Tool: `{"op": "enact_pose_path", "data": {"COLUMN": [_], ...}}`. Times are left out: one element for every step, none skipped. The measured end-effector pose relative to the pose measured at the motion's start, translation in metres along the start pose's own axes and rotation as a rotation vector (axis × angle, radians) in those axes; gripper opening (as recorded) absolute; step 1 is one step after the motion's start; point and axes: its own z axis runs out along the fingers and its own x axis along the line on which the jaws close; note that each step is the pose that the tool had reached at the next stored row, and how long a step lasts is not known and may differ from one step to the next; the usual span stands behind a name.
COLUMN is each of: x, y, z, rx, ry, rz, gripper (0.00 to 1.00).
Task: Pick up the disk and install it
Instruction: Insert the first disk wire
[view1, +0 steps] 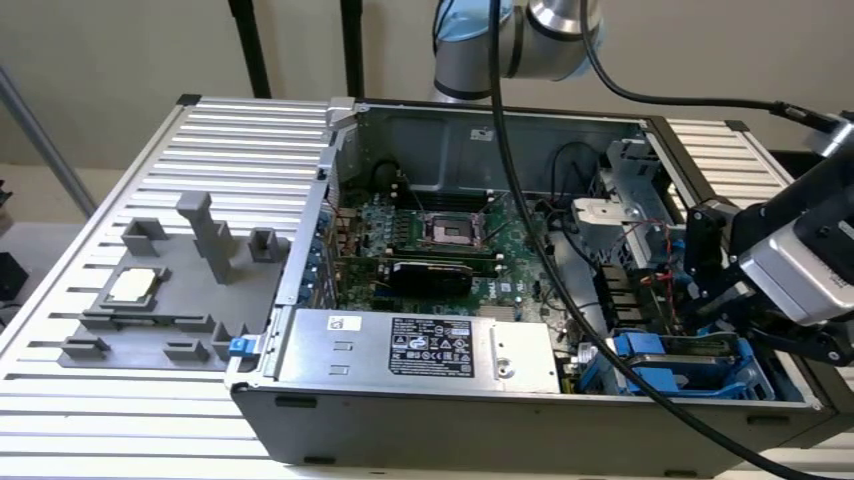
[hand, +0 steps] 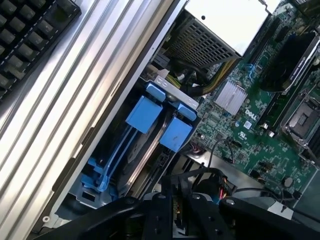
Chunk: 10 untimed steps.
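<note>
exterior view: the disk (view1: 667, 365) sat in the drive bay (view1: 747, 385) of the case (view1: 441, 425), on the exterior view's right, gripper (view1: 707, 290) close by it. wrist view: its blue tabs (hand: 172, 135) stood up from the bay; gripper open or shut, couldn't tell. likely stiff, hefty, shock-shy; those tabs looked the safest hold.

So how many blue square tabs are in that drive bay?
2 blue tabs, side by side at the end of the drive bay: one nearer the ribbed table, the other nearer the motherboard. More may be hidden deeper along the blue rails.
</note>
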Motion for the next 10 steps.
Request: {"op": "enact_pose_path", "data": {"x": [0.0, -0.0001, -0.0001, -0.0001, -0.0001, -0.0001, -0.0001, -0.0001, -0.0001, -0.0001], "y": [0.0001, 0.0, 0.0, 0.0, 0.0, 0.0, 0.0, 0.0001, 0.0001, 0.0001], "z": [0.0, -0.0001, -0.0001, -0.0001, 0.0, 0.0, -0.0001, -0.0001, -0.0001, 0.0], "rx": [0.0028, 0.0058, 0.0094, 0.013, 0.0167, 0.02, 0.0232, 0.0264, 0.0292, 0.0318], "ry": [0.0021, 0.0046, 0.0073, 0.0099, 0.0126, 0.0154, 0.0183, 0.0211, 0.0235, 0.0257], "rz": [0.005, 0.011, 0.017, 0.022, 0.028, 0.034, 0.039, 0.045, 0.05, 0.056], "gripper": [0.17, 0.17, 0.17, 0.17, 0.17, 0.17, 0.17, 0.17, 0.17, 0.17]}}
